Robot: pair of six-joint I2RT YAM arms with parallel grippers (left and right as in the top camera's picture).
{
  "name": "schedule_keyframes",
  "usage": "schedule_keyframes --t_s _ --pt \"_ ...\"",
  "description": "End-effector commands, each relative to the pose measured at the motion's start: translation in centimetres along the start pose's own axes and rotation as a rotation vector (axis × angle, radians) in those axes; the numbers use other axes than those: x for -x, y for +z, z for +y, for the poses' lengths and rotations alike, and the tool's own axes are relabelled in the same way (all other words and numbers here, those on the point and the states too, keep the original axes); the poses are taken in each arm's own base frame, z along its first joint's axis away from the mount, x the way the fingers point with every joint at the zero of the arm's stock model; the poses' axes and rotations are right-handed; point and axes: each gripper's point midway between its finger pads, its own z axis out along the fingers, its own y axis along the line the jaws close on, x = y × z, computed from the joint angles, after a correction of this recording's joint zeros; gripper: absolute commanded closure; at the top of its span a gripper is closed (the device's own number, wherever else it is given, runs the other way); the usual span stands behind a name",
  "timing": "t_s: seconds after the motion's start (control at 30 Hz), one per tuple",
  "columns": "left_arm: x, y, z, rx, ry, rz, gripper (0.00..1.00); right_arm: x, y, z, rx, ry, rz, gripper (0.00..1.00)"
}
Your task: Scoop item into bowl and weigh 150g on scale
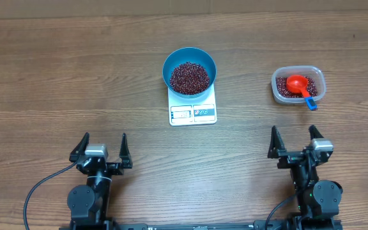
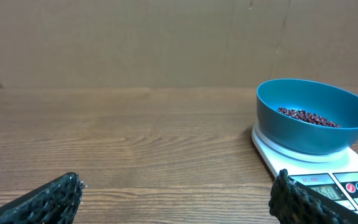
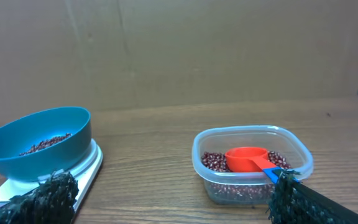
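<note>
**Beans in the bowl, both tools idle**

The blue bowl [image 1: 172, 61] stands on the white scale [image 1: 193, 114] near the middle of the desk [image 1: 56, 76], covering the far part of the platform and leaving the display and button strip showing at the near edge. A heap of dark red beans [image 1: 190, 77] lies in the bottom of the bowl, its inner wall bare all round them.

Well to the right sits a clear tub [image 1: 318, 71] holding more of the same beans, with a red scoop [image 1: 296, 83] lying in it (its blue handle end pokes over the near rim).

The left tool [image 1: 104, 142] hangs at the near edge of the desk, jaws spread wide, gripping nothing. The right tool [image 1: 293, 137] is the same: fully spread, empty, near the tub but apart from it.
</note>
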Motion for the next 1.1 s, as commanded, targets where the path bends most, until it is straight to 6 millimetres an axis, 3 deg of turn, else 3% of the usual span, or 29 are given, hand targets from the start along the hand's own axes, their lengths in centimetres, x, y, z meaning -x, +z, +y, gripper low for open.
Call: schedule_keyframes --t_s 0.0,1.07 --pt "0.01 -0.04 0.24 0.010 -0.010 -0.005 0.01 -0.26 0.01 0.36 0.020 -0.030 0.000 0.00" --pt "0.01 -0.04 0.24 0.010 -0.010 -0.005 0.01 -0.28 0.00 0.52 0.029 -0.049 0.000 0.00"
